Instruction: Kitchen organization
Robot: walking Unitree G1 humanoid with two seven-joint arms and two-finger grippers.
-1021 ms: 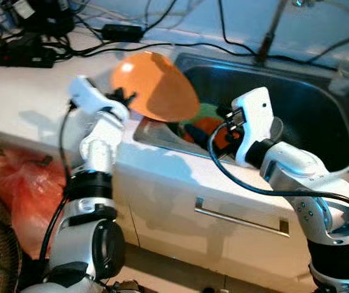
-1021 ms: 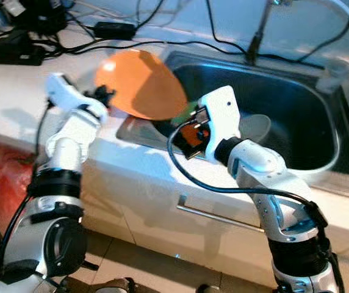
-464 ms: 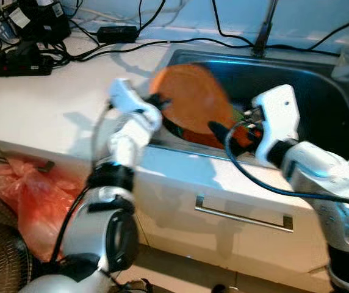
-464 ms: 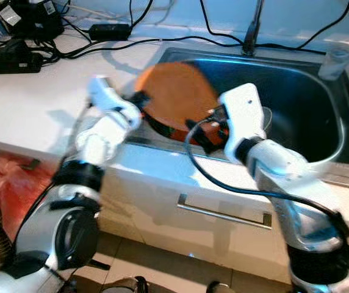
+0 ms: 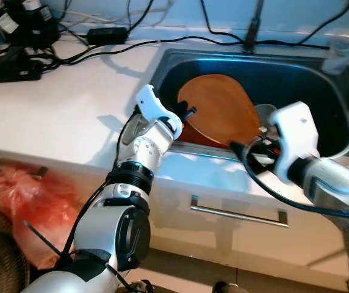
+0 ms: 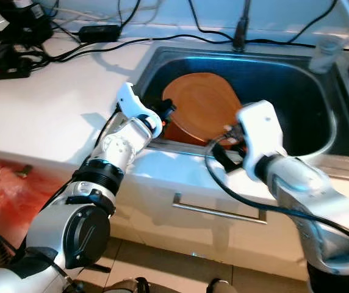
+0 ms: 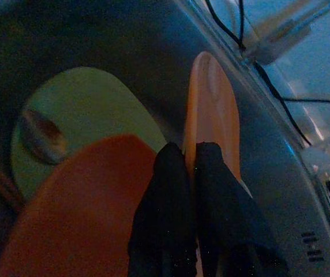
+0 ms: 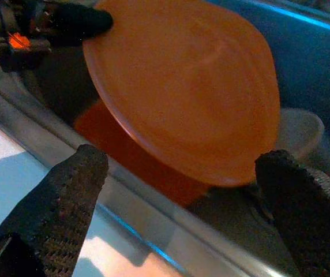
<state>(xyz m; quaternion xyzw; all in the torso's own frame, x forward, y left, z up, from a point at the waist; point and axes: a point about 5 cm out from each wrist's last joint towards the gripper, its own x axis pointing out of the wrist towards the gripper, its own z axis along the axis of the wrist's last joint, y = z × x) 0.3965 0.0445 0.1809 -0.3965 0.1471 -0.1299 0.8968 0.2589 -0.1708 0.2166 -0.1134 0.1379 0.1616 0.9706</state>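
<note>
My left gripper (image 5: 187, 114) is shut on the rim of an orange plate (image 5: 220, 116), which it holds tilted over the steel sink (image 5: 321, 82). In the left wrist view both fingers (image 7: 165, 190) pinch the plate's edge (image 7: 211, 104). Below it lie a green plate (image 7: 78, 115) with a small spoon-like item and a red plate (image 7: 78, 213). My right gripper (image 8: 181, 158) is open at the sink's front edge, its fingers (image 8: 67, 190) spread on either side of the orange plate without touching it. A small pale bowl (image 8: 295, 130) sits behind the plate.
Power strips and tangled cables (image 5: 16, 55) crowd the counter's back left. A clear cup (image 5: 336, 55) stands at the sink's back right, beside the faucet stem (image 5: 252, 27). Below the counter are a drawer handle (image 5: 238, 213) and a red plastic bag (image 5: 22, 201).
My left gripper has carried the orange plate from above the sink's left edge down and rightward into the basin. The right gripper has drawn back toward the front rim. The camera has shifted too.
</note>
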